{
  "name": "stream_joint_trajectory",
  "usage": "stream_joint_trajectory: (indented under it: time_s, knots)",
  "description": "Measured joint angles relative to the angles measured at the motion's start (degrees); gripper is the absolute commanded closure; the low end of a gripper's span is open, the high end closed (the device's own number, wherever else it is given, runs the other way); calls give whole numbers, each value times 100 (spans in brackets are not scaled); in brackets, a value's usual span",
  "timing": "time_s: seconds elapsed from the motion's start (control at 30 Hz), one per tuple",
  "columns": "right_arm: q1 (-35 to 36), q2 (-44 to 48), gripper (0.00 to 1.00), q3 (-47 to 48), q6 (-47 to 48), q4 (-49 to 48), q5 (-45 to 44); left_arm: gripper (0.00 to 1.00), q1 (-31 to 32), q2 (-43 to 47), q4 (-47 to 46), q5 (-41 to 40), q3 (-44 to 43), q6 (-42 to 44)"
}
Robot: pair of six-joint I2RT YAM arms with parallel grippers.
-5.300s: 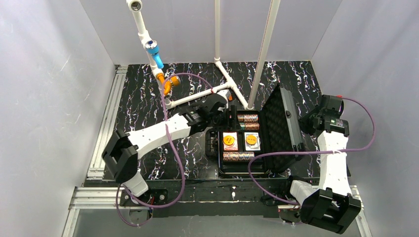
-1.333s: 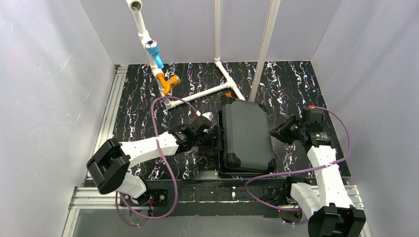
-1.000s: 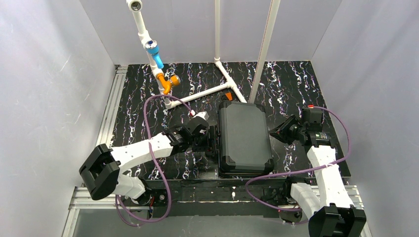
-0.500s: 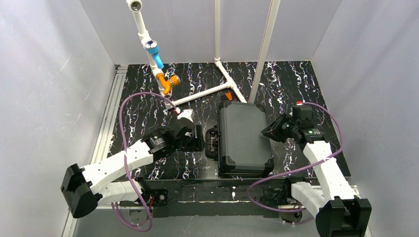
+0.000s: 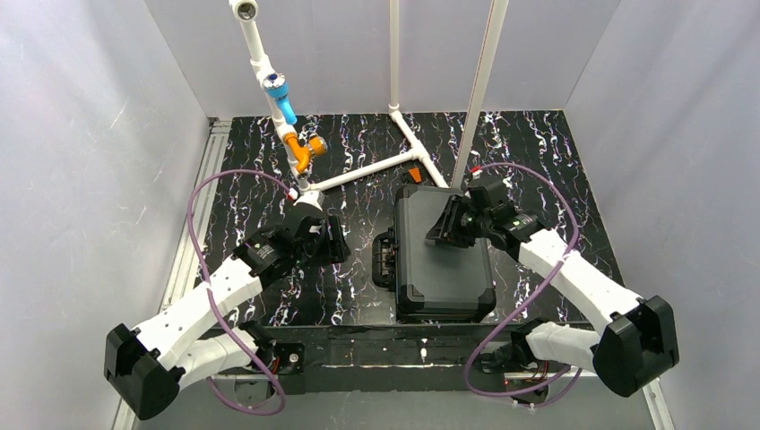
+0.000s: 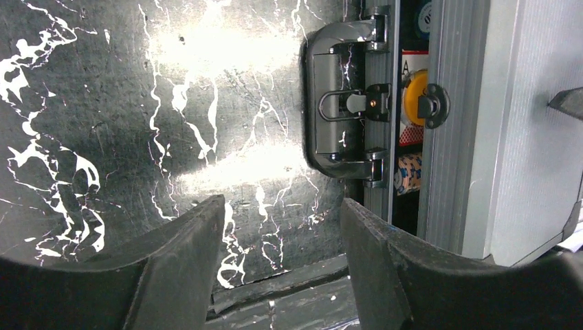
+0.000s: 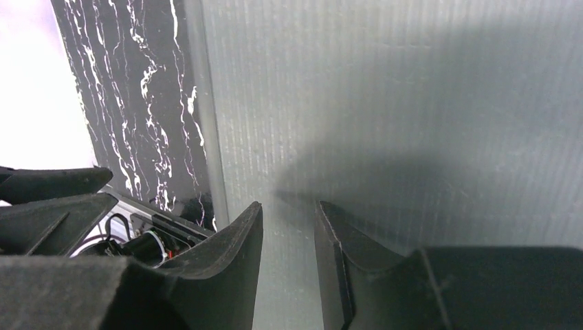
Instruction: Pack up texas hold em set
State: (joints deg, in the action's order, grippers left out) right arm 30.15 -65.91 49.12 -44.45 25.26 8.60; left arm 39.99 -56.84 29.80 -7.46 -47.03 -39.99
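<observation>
The black poker case [image 5: 445, 269] lies on the black marbled table with its lid down. In the left wrist view the grey lid [image 6: 502, 137] stands slightly ajar over the base. A yellow chip [image 6: 411, 103] and cards show in the gap beside the handle [image 6: 337, 113] and a latch [image 6: 433, 106]. My left gripper [image 5: 333, 244] is open and empty, a little left of the handle, with its fingertips [image 6: 212, 210] over bare table. My right gripper [image 5: 437, 235] sits on the lid's far part. Its fingers [image 7: 253, 220] stand a narrow gap apart over the lid [image 7: 412, 103], holding nothing.
A white PVC pipe frame [image 5: 381, 166] with orange and blue fittings [image 5: 300, 148] stands behind the case. An aluminium rail [image 5: 193, 242] runs along the table's left edge. Grey walls close in three sides. A black ledge [image 5: 394, 345] borders the front.
The lid, open five seconds ago, is down. My left gripper drew back left from the handle. My right arm swung left, from beside the case's right edge onto the lid.
</observation>
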Motion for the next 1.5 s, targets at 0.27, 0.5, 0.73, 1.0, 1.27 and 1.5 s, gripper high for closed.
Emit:
stream_joint_trajectory:
  time_s: [0.27, 0.5, 0.73, 1.0, 1.27, 1.5]
  knots:
    - [321, -352, 57, 170, 42, -221, -234, 45, -673, -205, -343, 809, 372, -170]
    - [492, -522, 58, 168, 96, -409, -341, 48, -994, -511, -870, 1379, 629, -420]
    - [599, -533, 58, -166, 94, -870, -411, 53, -1029, -1069, -1314, 1615, 675, -678]
    - [599, -334, 58, -717, 63, -1600, -413, 59, -1032, -1958, -1770, 1742, 667, -999]
    - [601, -221, 58, -966, 26, -1985, -415, 67, -1025, -2747, -2050, 1858, 398, -1259]
    - [616, -221, 58, -990, 26, -2055, -450, 75, -933, -3056, -2181, 1867, 201, -1344]
